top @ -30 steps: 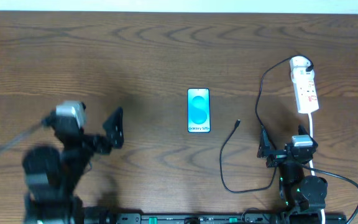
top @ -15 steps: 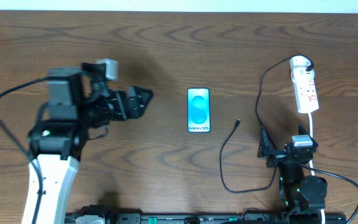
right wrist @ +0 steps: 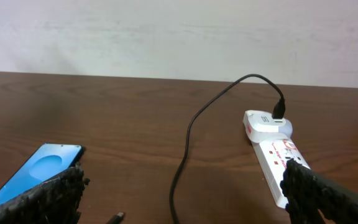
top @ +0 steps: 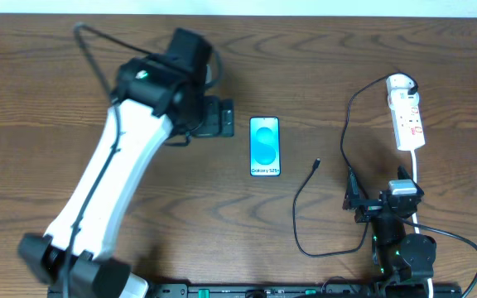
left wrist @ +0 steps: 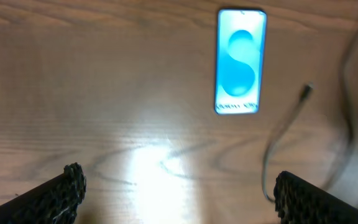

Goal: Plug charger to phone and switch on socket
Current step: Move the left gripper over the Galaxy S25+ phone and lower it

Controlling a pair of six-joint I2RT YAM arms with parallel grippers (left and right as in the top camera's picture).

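The phone [top: 264, 146] lies flat mid-table, cyan screen up; it also shows in the left wrist view [left wrist: 241, 61] and the right wrist view [right wrist: 36, 174]. The charger cable [top: 344, 124] runs from a white plug [top: 410, 85] in the socket [top: 407, 116], loops down, and ends in a loose connector tip [top: 316, 164] right of the phone. My left gripper [top: 220, 117] hovers just left of the phone's top end, open and empty [left wrist: 182, 199]. My right gripper [top: 353, 197] rests near the front right, open and empty [right wrist: 185, 211].
The socket's thick white cord [top: 416, 178] runs toward the front past the right arm. The cable loop [top: 305, 244] lies between the phone and the right arm. A pale wall stands behind the table's far edge [right wrist: 179, 73].
My left arm has swung from the front left of the table up and right to beside the phone. The right arm, phone and cable have not moved.
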